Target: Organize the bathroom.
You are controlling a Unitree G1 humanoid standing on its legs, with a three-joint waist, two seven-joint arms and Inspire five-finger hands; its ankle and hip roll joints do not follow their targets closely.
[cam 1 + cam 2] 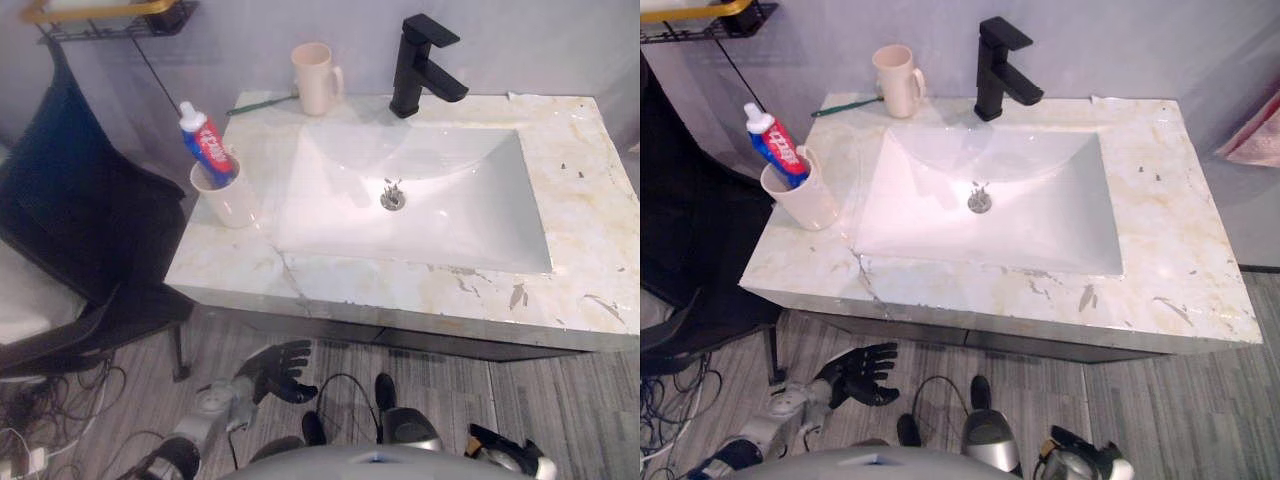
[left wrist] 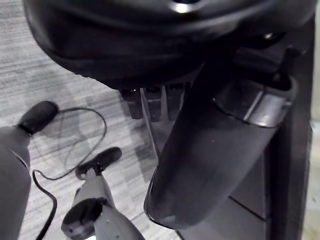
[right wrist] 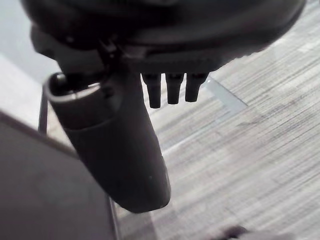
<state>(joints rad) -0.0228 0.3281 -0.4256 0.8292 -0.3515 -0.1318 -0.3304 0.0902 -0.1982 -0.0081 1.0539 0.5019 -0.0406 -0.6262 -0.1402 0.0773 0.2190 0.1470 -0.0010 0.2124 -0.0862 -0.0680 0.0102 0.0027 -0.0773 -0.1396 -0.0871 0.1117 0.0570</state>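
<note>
My left hand (image 1: 277, 368) hangs relaxed and empty below the counter (image 1: 330, 275); the cup (image 1: 225, 195) with toothpaste (image 1: 207, 143) stands above it, untouched.

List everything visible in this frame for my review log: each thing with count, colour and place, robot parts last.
Countertop: one, cream marble, before the wall.
Sink basin: one, white, set in the countertop's middle.
Faucet: one, black, behind the basin.
Front cup: one, white, countertop's left edge.
Toothpaste tube: one, blue and red with white cap, standing tilted in the front cup.
Mug: one, cream, back left, beside the faucet.
Toothbrush: one, green, lying at the back left by the mug.
Wall shelf: one, black wire with yellow rim, upper left.
Chair: one, black, left of the countertop.
Left hand: dark, fingers relaxed, low before the counter.
Right hand: dark, fingers straight, over the floor.
</note>
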